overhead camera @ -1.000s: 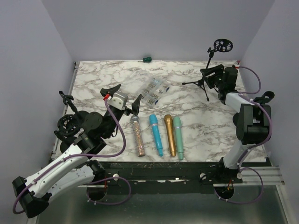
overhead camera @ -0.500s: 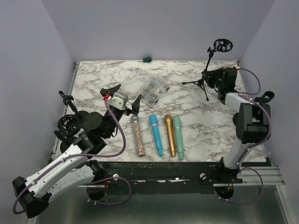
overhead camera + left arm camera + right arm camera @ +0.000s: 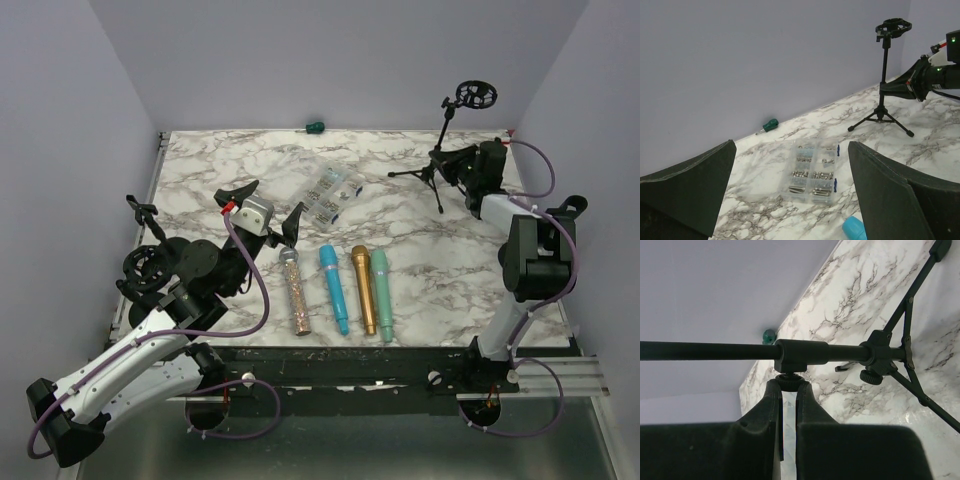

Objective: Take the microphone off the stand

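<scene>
The black tripod stand (image 3: 445,125) is at the back right, and its ring holder (image 3: 476,96) is empty. My right gripper (image 3: 447,168) is at its pole. In the right wrist view the gripper (image 3: 789,385) is shut on a small knurled knob (image 3: 790,380) under the collar of the pole (image 3: 715,350). Several microphones lie side by side on the marble: glitter (image 3: 295,292), blue (image 3: 334,290), gold (image 3: 364,290) and teal (image 3: 382,295). My left gripper (image 3: 275,197) hovers open just behind them, holding nothing. Its wrist view shows the stand (image 3: 884,65) far off.
A clear box of screws (image 3: 333,192) lies mid-table, beyond the open left gripper (image 3: 791,150). A green screwdriver (image 3: 315,126) rests against the back wall. A second black ring stand (image 3: 148,262) sits by the left arm. Walls close in on three sides.
The right gripper's jaws have closed on the stand's knob. The stand's legs have shifted slightly toward the back left. The left arm has not moved.
</scene>
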Available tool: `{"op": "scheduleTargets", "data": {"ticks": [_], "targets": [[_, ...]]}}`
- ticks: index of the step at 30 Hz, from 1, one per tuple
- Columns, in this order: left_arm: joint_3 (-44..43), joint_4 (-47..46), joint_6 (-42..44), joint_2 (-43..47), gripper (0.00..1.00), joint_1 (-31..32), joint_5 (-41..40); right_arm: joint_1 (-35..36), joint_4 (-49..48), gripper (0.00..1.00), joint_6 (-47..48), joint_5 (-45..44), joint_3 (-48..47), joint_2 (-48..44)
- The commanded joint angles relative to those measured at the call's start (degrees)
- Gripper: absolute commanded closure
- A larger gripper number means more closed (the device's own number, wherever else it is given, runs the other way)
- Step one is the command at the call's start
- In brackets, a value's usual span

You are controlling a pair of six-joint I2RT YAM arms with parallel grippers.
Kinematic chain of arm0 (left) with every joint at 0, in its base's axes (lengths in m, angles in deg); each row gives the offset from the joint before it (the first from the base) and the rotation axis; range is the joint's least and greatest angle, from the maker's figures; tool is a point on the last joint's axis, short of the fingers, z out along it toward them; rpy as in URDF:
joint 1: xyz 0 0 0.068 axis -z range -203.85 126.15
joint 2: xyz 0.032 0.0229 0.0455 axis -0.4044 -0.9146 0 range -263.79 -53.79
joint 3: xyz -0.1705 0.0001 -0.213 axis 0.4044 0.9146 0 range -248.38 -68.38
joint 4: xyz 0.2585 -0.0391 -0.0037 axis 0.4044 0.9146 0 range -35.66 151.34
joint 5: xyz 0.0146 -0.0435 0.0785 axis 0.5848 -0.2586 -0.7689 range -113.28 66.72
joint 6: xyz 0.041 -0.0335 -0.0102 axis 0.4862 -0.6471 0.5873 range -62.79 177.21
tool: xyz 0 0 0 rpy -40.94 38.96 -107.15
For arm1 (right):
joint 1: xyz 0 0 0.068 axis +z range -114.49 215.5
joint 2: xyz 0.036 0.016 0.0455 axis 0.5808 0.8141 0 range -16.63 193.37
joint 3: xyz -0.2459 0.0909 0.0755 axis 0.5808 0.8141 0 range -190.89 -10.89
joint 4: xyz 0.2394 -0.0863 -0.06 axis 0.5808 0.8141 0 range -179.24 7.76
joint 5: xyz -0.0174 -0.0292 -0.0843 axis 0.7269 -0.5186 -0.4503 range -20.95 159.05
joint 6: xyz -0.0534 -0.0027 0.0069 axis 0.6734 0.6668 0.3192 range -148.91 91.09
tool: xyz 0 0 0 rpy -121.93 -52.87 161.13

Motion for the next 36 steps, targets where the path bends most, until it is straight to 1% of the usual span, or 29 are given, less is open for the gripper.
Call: {"op": "scheduleTargets", "data": {"ticks": [1, 7, 10, 14, 17, 21, 25, 26, 31, 33, 36], "targets": [[-1.5, -0.4, 0.3, 0.0, 0.01, 0.2, 0.6, -0.4, 4.0, 0.99, 6.6, 7.1, -2.3, 3.8], [-1.5, -0.4, 0.1, -0.2, 0.02, 0.2, 0.8, -0.4, 10.4, 0.99, 13.6, 9.9, -3.4, 3.2], [-1.5, -0.4, 0.0, -0.3, 0.02, 0.1, 0.9, -0.4, 14.8, 0.99, 16.7, 8.4, -4.1, 2.0], [-1.5, -0.3, -0.2, -0.3, 0.01, 0.2, 0.9, -0.3, 23.3, 0.99, 21.5, 0.8, -6.9, 0.7], [-1.6, -0.2, -0.3, -0.2, 0.01, 0.2, 1.0, 0.1, 29.4, 1.0, 25.0, -6.9, -9.1, 0.1], [-1.5, -0.2, -0.4, -0.2, 0.01, 0.2, 1.0, 1.0, 33.5, 0.99, 28.5, -15.8, -12.3, -0.1], [-1.5, -0.2, -0.4, -0.4, 0.02, 0.2, 1.0, 3.0, 36.2, 0.99, 31.3, -22.7, -15.6, 0.4], [-1.5, -0.2, -0.4, -0.6, 0.02, 0.2, 1.0, 5.1, 36.7, 0.99, 31.9, -25.2, -16.3, 0.7], [-1.5, -0.2, -0.4, -0.8, 0.01, 0.2, 0.8, 9.7, 40.4, 0.99, 35.5, -35.7, -21.7, 2.6], [-1.5, -0.2, -0.3, -0.9, 0.01, 0.2, 0.7, 11.6, 41.0, 0.99, 38.0, -40.9, -23.4, 3.1], [-1.5, -0.2, -0.3, -0.9, 0.01, 0.2, 0.7, 14.5, 40.3, 0.99, 44.2, -47.7, -25.4, 4.0]]}}
